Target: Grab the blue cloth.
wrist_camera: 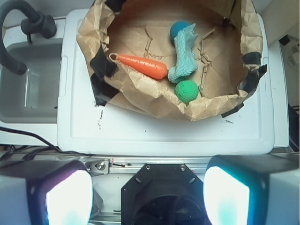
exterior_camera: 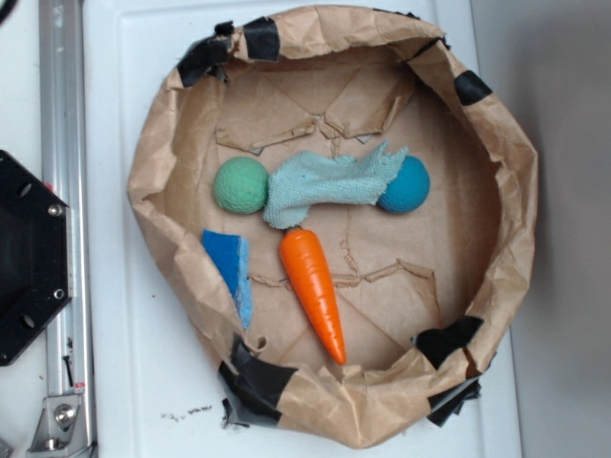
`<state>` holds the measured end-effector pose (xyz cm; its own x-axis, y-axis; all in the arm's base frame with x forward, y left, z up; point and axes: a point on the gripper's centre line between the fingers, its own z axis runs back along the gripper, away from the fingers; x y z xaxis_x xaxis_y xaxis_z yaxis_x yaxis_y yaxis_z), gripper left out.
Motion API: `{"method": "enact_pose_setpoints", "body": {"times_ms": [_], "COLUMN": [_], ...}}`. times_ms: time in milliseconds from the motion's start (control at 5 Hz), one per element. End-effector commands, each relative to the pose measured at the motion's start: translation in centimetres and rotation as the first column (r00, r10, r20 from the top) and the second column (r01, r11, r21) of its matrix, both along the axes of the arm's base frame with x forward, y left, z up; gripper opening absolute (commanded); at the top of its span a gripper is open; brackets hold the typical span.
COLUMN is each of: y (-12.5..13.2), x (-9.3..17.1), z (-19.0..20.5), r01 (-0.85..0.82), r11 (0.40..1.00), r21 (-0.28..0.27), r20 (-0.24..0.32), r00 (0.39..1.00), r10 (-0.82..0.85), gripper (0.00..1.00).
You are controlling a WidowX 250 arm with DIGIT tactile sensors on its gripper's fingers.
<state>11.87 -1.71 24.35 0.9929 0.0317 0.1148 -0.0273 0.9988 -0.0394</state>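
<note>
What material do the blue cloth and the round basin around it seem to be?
The blue cloth: likely terry fabric, matte; its surface looks fuzzy and its edges ragged. The basin: apparently crumpled brown paper, dull, creased, held with black tape.

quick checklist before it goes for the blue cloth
1. Blue cloth in view, uncovered: ok.
2. Gripper open: ok, fingers spread wide, nothing between them.
3. Gripper above the cloth: not ok, it hangs outside the paper bowl.
4. Cloth free of neighbours: not ok, it drapes on the teal ball and touches the green ball and the carrot.
5. Rim clearance on approach: cannot tell.
</note>
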Motion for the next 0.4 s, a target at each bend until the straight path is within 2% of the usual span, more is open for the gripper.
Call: {"method": "enact_pose_setpoints", "body": {"times_ms": [0,200], "y": [0.0,0.6], "x": [0.0,5.0], "z": [0.0,-2.6], "r01": [0.0,-0.072], "r11": [1.0,0.997], "r21": [0.0,-0.035], "r20": [0.0,0.001], "r00": [1.0,0.997], "r10": [0.0,0.072], "gripper": [1.0,1.0]}}
